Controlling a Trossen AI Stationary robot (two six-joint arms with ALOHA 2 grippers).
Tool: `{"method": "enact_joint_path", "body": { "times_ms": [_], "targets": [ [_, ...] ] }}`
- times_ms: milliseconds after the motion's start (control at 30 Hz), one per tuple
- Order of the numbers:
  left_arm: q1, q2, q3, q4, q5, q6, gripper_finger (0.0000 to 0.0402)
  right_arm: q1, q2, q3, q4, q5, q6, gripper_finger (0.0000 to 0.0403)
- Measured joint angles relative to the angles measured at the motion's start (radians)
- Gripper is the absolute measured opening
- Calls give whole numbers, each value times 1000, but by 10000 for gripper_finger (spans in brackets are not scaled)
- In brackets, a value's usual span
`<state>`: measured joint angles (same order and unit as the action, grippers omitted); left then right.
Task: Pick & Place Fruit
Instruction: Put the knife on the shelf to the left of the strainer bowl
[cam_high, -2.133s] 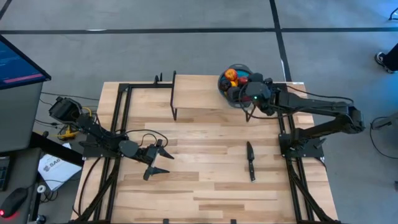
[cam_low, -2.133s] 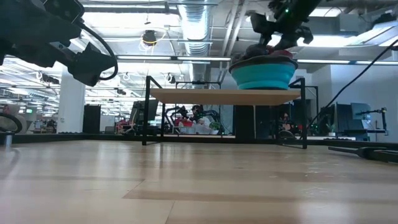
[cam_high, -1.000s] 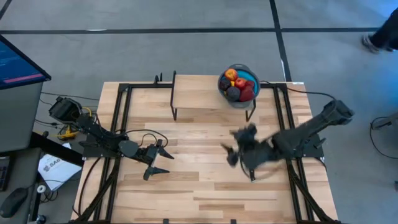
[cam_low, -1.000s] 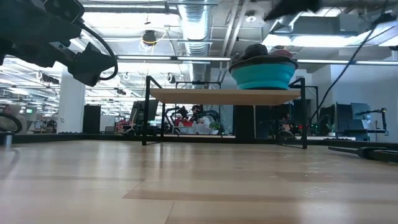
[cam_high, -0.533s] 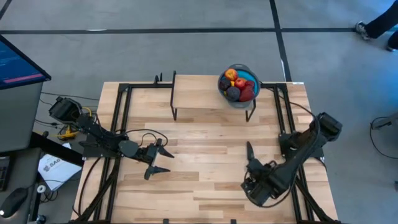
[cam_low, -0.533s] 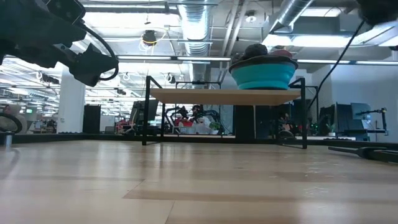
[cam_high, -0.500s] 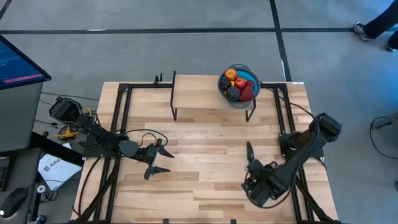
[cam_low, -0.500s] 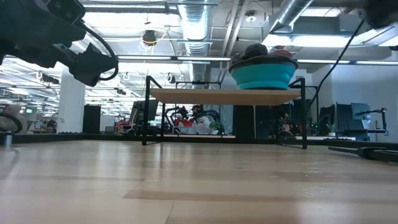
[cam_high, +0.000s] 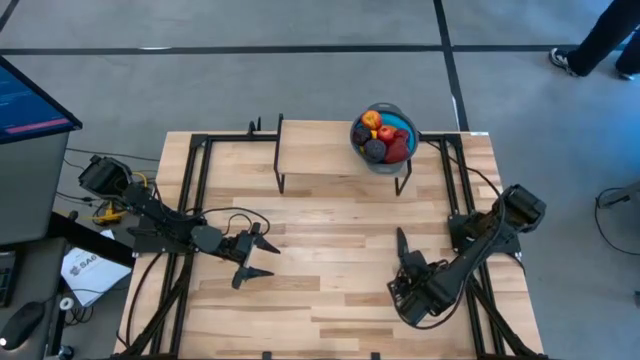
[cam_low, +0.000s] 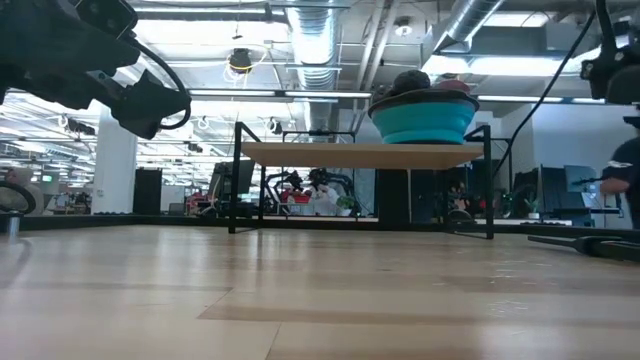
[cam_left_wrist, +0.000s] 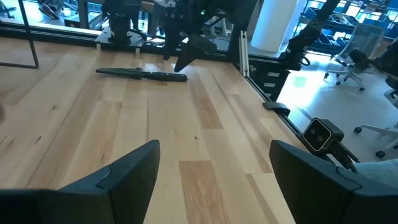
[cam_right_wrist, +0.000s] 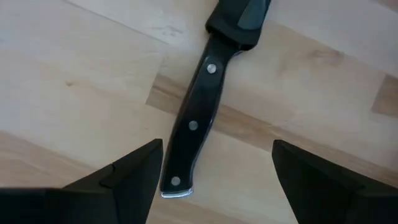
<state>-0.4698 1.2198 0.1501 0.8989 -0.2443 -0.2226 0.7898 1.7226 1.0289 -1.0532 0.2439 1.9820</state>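
Now right gripper (cam_right_wrist: 214, 171) over knife (cam_right_wrist: 202, 112), fingers apart (empty); left gripper (cam_high: 258, 258) idle, spread; fruit (cam_high: 382, 137) in bowl (cam_high: 404, 125).

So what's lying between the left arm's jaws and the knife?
Only bare wood of the table lies between the left gripper and the knife, per the left wrist view.

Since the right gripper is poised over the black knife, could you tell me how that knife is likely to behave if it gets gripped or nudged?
The knife lies flat on the table, so it would probably slide or spin rather than roll. Its riveted handle looks rigid, unlikely to flex. Lying so low and slim, it may be awkward for the open right gripper to get under.
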Motion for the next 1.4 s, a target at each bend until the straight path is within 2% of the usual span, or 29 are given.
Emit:
{"method": "enact_joint_path", "body": {
  "times_ms": [300, 600, 833, 1000, 1133, 1300, 1400],
  "targets": [
    [0, 0, 0, 0, 1, 0, 296, 0, 0, -110, 194, 48, 31, 220],
    [0, 0, 0, 0, 4, -4, 296, -8, -5, -153, 234, 68, 30, 92],
    [0, 0, 0, 0, 5, -5, 296, -10, 2, -144, 306, 196, -4, 90],
    [0, 0, 0, 0, 4, -5, 296, -32, 2, -143, 564, 383, -176, 113],
    [0, 0, 0, 0, 4, -5, 296, -98, 2, -142, 909, 511, -477, 96],
    [-7, -6, 0, -1, 11, -30, 296, -226, 2, -138, 1375, 546, -899, 87],
    [-32, -36, 0, 0, 18, -29, 296, -299, 2, -71, 1438, 527, -1054, 93]
  ]
}}
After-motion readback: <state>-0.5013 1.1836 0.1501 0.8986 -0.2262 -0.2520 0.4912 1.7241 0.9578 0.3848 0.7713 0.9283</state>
